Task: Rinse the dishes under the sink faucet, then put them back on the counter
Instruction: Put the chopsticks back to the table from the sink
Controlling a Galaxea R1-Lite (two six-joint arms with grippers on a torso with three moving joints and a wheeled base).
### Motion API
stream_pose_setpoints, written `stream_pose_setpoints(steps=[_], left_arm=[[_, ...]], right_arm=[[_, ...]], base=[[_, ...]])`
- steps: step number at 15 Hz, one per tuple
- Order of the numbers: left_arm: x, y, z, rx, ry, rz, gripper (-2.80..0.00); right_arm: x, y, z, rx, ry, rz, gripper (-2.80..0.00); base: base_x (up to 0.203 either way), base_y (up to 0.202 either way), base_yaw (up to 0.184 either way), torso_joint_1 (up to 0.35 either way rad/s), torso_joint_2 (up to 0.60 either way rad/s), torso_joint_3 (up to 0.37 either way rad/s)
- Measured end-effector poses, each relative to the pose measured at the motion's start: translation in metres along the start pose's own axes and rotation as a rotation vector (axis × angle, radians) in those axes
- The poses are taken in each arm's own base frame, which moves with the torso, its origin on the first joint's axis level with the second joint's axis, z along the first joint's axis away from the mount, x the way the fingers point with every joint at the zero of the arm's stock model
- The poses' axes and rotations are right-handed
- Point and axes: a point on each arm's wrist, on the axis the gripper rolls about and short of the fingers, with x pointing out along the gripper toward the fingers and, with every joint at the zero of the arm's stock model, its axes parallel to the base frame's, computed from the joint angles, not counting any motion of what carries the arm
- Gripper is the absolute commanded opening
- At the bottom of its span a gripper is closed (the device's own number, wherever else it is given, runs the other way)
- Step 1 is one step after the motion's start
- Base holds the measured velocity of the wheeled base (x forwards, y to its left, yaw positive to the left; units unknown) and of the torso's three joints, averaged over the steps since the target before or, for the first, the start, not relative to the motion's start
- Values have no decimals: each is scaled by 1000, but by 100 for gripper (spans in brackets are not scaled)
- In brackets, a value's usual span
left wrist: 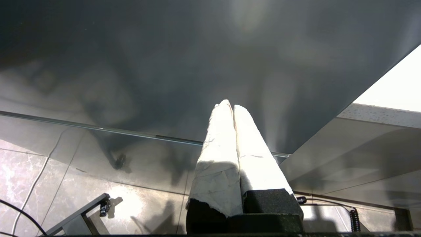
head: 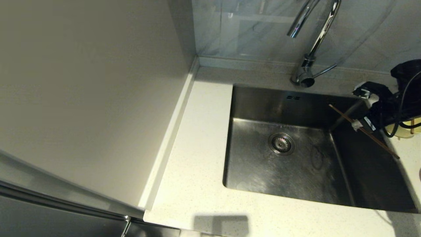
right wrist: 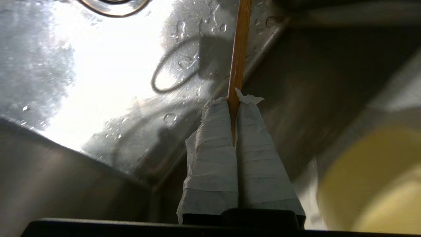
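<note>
My right gripper hangs over the right side of the sink, shut on the thin brown chopsticks. They slant from over the basin out past the sink's right rim. In the right wrist view the chopsticks stick out from between the taped fingers of the right gripper, above the wet basin floor. The pale-yellow bowl sits on the counter just right of the sink, partly hidden behind the arm. It also shows in the right wrist view as a yellow bowl. The faucet stands at the back.
The round drain lies in the middle of the basin. A tall pale cabinet side walls off the counter on the left. My left gripper is parked low beside a grey cabinet front above the tiled floor, shut and holding nothing.
</note>
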Motion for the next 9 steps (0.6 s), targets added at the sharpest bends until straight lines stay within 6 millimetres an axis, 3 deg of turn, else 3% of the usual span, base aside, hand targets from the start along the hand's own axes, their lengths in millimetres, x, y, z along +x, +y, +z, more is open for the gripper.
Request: stream_pose_setpoints(steps=[9], left_arm=[[0,0,0,0,0,0,-280]], right_arm=[[-86,18,-1,68,-97,-78,-280]], base=[[0,0,0,0,0,0]])
